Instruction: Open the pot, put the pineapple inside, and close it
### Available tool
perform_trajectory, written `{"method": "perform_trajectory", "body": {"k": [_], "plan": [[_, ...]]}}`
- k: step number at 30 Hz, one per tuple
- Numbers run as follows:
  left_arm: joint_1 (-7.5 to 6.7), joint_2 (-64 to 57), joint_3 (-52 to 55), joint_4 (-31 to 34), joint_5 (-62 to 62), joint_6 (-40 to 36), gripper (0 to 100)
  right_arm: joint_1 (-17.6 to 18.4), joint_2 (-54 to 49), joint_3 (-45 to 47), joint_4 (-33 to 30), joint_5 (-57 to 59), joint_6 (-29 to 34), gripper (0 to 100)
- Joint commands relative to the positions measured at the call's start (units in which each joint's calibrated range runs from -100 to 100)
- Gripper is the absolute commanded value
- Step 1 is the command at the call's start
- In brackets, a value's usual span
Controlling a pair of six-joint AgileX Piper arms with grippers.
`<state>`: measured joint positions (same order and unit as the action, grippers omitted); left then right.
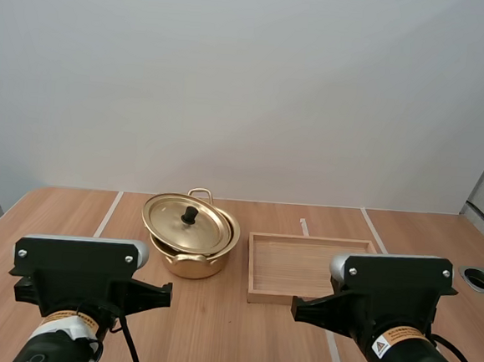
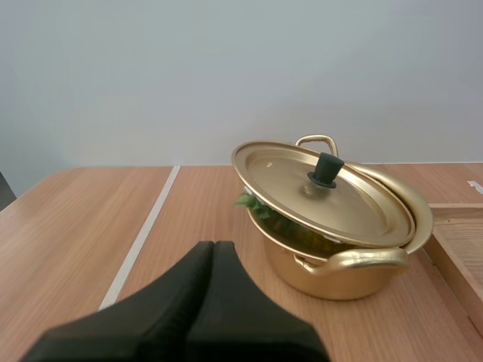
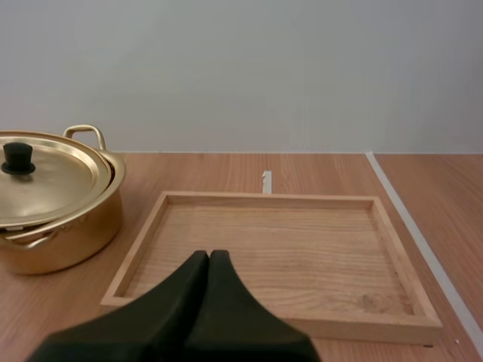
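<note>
The pot [image 1: 189, 263] stands left of centre in the high view, on a wooden desk [image 1: 230, 335]. Its gold lid [image 1: 172, 222] with a black knob [image 1: 189, 215] sits crooked, tipped on the rim and overhanging it on the left rather than seated flat. In the left wrist view, green leaves [image 2: 251, 202] poke out of the gap under the lid's raised edge; whatever else is in the pot is hidden. 1 looped handle [image 1: 199, 193] stands at the pot's far rim.

A flat wooden tray [image 1: 304, 240] lies just right of the pot, apart from it by a narrow strip of bare wood. Its near rim faces the right arm [image 1: 393, 289], and its floor shows plain grain.

3 white lines cross the desk: 1 [image 1: 108, 214] left of the pot, 1 [image 1: 373, 230] past the tray's far right corner, 1 passing under the tray. The last one's far end shows behind the tray. A round hole [image 1: 479, 279] lies near the desk's right edge. Bare wood, crossed only by the line from under the tray, stretches between the 2 arms at the bottom of the frame, and from the left line to the desk's left edge.

The left arm [image 1: 79, 281] is at lower left, its jaws pressed together as 1 dark wedge, well short of the pot. The right arm's jaws are likewise pressed together, near the tray's near rim.

The right arm carries a warning triangle sticker [image 1: 377, 347] and an orange label [image 1: 402, 334]; the left has an orange label [image 1: 70, 316]. Their writing cannot be read.
</note>
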<state>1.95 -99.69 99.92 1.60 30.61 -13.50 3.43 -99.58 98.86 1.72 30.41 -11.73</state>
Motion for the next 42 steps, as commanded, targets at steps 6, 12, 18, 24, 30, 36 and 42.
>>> {"method": "perform_trajectory", "body": {"k": [6,12,18,24,30,36,42], "plan": [[-0.06,-0.31,0.08,0.44,-1.38,-0.57,0,0.13,-0.42,1.14,-0.33,0.29,0.21,0],[-0.06,-0.31,0.08,0.44,-1.38,-0.57,0,-0.67,-0.42,1.14,-1.72,2.0,0.21,0],[-0.06,-0.31,0.08,0.44,-1.38,-0.57,0,-1.82,-0.42,1.14,-1.32,1.23,0.21,0],[-0.06,-0.31,0.08,0.44,-1.38,-0.57,0,-1.82,-0.42,1.14,-1.09,0.71,0.21,0],[-0.06,-0.31,0.08,0.44,-1.38,-0.57,0,-1.82,-0.42,1.14,-1.09,0.71,0.21,0],[-0.06,-0.31,0.08,0.44,-1.38,-0.57,0,-1.82,-0.42,1.14,-1.09,0.72,0.21,0],[-0.06,-0.31,0.08,0.44,-1.38,-0.57,0,-1.82,-0.42,1.14,-1.09,0.72,0.21,0]]}}
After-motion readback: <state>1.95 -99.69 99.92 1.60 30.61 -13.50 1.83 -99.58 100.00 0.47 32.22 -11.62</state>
